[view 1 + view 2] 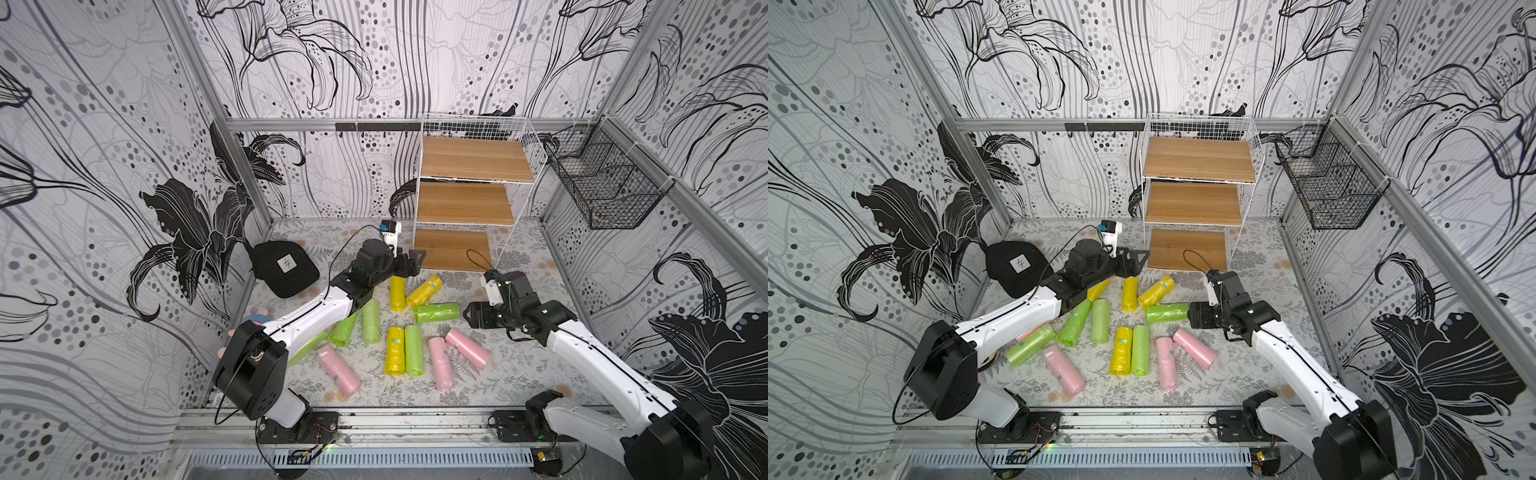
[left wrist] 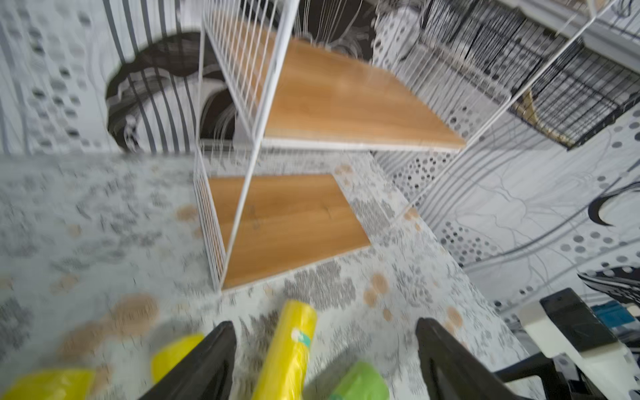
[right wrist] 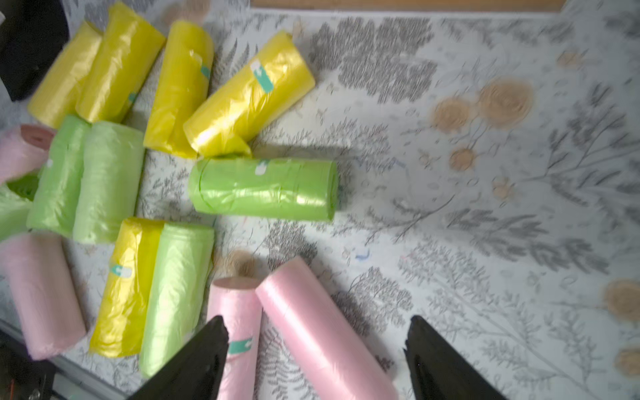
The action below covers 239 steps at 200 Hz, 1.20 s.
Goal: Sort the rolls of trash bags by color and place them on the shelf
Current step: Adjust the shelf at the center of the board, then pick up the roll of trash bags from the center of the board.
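Left gripper (image 2: 325,325), jaws wide and empty, hangs before the front edge of the white wire-grid, wooden-board shelf (image 2: 294,225). Right gripper (image 3: 317,322), equally wide, hangs by crinkly pink, green and yellow plastic rolls (image 3: 263,190); bare fern-printed cloth (image 3: 485,207) beside.

white arm links (image 1: 309,313), black joints (image 1: 249,374), black pincers (image 2: 325,322), thin black cables (image 1: 344,246)

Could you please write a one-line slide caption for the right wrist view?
Open right hand over two pink rolls; yellow rolls and green rolls lie scattered beyond.
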Available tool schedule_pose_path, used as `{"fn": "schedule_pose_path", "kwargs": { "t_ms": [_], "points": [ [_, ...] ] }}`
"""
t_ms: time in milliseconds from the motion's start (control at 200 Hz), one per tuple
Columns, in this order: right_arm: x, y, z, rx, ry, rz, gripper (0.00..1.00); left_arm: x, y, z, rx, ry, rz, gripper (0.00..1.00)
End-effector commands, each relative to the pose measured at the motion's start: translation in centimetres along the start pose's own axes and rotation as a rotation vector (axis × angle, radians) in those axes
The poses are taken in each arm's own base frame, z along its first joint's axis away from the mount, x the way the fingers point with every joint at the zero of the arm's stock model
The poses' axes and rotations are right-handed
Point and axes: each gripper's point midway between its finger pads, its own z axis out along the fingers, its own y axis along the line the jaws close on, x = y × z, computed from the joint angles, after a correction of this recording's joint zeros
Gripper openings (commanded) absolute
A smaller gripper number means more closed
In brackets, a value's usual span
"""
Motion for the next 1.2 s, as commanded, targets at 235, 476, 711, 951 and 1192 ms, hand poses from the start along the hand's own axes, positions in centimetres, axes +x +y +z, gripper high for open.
{"fn": "schedule_pose_path", "kwargs": {
  "t_ms": [235,476,711,951,1192],
  "points": [
    [6.9,-1.3,-0.9,0.203,0.183,-0.019,0.83,13.4,-2.1,-3.4,0.027,0.497,-0.148,0.79],
    [7.5,-1.4,2.1,0.216,0.192,-0.131,0.89,12.2,-0.7,-3.9,-0.021,0.459,-0.104,0.81],
    [7.3,0.6,4.4,0.141,0.254,-0.228,0.88,11.7,0.8,-3.5,-0.063,0.403,-0.157,0.82],
    [7.5,0.3,5.9,0.181,0.323,-0.242,0.86,9.7,1.9,-4.6,-0.108,0.308,-0.182,0.82],
    [7.9,0.4,7.1,0.194,0.389,-0.242,0.84,9.0,2.4,-4.8,-0.105,0.281,-0.203,0.82]
  ]
}}
